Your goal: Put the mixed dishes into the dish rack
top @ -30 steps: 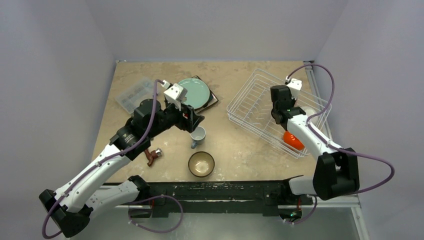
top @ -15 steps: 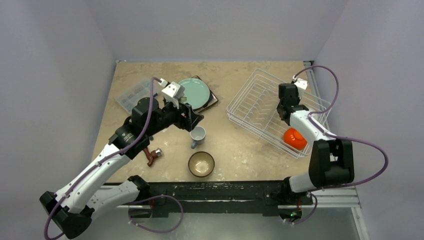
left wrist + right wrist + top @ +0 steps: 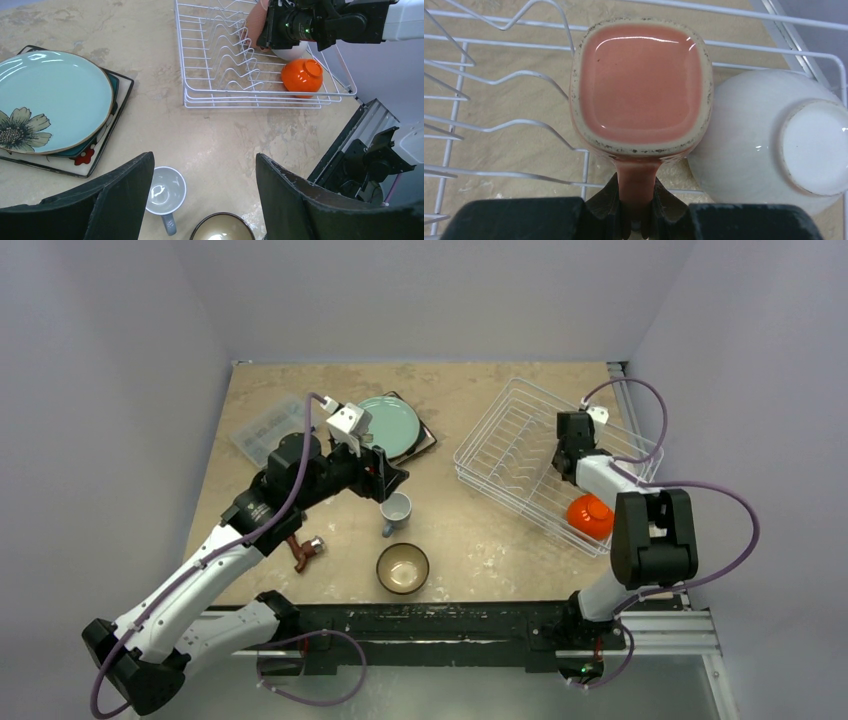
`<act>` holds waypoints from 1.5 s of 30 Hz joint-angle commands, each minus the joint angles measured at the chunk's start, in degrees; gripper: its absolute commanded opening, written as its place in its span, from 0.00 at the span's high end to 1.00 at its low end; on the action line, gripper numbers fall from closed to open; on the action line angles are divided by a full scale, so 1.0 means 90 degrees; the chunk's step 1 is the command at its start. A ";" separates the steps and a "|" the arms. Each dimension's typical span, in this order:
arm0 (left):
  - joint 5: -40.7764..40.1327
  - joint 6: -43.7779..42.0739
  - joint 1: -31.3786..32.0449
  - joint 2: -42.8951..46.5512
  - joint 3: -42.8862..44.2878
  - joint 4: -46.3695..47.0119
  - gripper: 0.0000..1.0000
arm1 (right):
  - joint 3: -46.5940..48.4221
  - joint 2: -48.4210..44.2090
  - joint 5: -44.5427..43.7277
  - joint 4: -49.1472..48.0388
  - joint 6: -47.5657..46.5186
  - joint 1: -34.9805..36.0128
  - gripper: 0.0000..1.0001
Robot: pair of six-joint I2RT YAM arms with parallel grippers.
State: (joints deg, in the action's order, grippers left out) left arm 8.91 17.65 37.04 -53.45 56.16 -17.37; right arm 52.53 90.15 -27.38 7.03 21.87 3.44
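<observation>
Top view, rack: your dish rack (image 3: 505,450) sits on the right of the worktop (image 3: 470,540), with the orange bowl (image 3: 588,515) bottom up at its near right end.
Top view, loose dishes: teal plate (image 3: 390,423) stacked on the square flowered plate (image 3: 428,443), far side, left of centre. Pale blue mug (image 3: 396,508) upright just near of them. Brown bowl (image 3: 403,568) closer to the arm bases.
Top view, other items: clear box (image 3: 268,428) and brown tap-like thing on the left.
Left wrist, left tool (image 3: 204,167): your fingers spread wide, gripping nothing, above the pale blue mug and apart from it.
Right wrist, right tool (image 3: 639,205): clamped on the handle of the pink mug (image 3: 641,82), inside the dish rack.
Right wrist, neighbour: white bowl (image 3: 769,145) bottom up, touching the pink mug's right side.
</observation>
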 commanded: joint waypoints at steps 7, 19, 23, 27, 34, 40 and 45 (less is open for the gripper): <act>0.0045 0.0070 -0.0055 -0.0009 0.0273 0.0162 0.27 | 0.0191 0.0083 -0.0208 -0.0282 -0.0118 -0.0078 0.67; 0.0129 0.0093 -0.0072 -0.0093 0.0288 0.0162 0.27 | 0.0197 -0.1057 0.0094 0.0549 -0.0047 -0.0057 0.32; 0.0214 0.0127 -0.0080 -0.0153 0.0294 0.0188 0.27 | -0.0226 -0.1941 0.0679 0.0664 -0.0037 -0.0020 0.22; 0.0292 0.0158 -0.0118 -0.0237 0.0293 0.0208 0.27 | -0.0656 -0.2833 0.1369 0.0701 -0.0030 0.0364 0.18; 0.0214 0.0122 -0.0118 -0.0392 0.0283 0.0182 0.26 | -0.0619 -0.4184 0.0958 0.1326 0.0433 0.2748 0.15; 0.0220 0.0101 -0.0120 -0.0576 0.0313 0.0140 0.26 | -0.0894 -0.4359 0.1054 0.1055 0.1070 0.5214 0.16; 0.0109 0.0001 -0.0114 -0.0682 0.0333 0.0070 0.21 | -0.1257 -0.4149 0.1192 0.0452 0.1455 0.6196 0.15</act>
State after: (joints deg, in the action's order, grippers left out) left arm 10.28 18.39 36.38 -59.20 56.23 -17.54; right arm 44.16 51.99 -17.37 16.99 30.46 55.46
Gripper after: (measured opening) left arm 0.752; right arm 0.843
